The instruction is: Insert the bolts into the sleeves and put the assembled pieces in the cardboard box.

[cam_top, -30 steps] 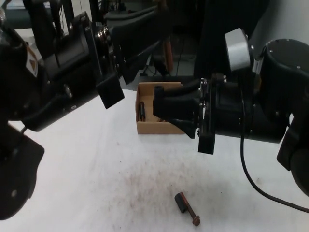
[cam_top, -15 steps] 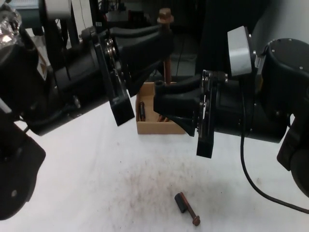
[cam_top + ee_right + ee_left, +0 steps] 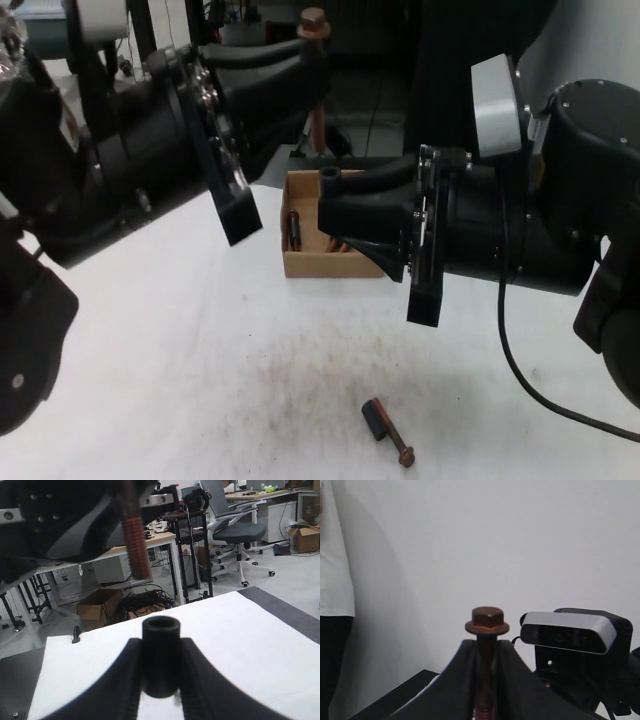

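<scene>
My left gripper [image 3: 316, 62] is shut on a copper bolt [image 3: 315, 75], held upright with its hex head [image 3: 487, 621] above the fingers [image 3: 455, 670]. My right gripper [image 3: 331, 203] is shut on a black sleeve [image 3: 328, 184], open end up, over the cardboard box [image 3: 305, 262]. In the right wrist view the bolt's threaded shank [image 3: 136, 535] hangs above and to one side of the sleeve [image 3: 161, 655], not touching it. Inside the box lie a dark piece [image 3: 294, 228] and some copper bolts [image 3: 338, 243].
A bolt with a dark sleeve [image 3: 386, 428] lies on the white table near the front edge. The right arm's bulky body [image 3: 540, 220] fills the right side. Past the table's far edge stand desks and office chairs [image 3: 235, 530].
The left gripper came down and in with the bolt, then shifted left and slightly higher. The right gripper and sleeve have barely moved.
</scene>
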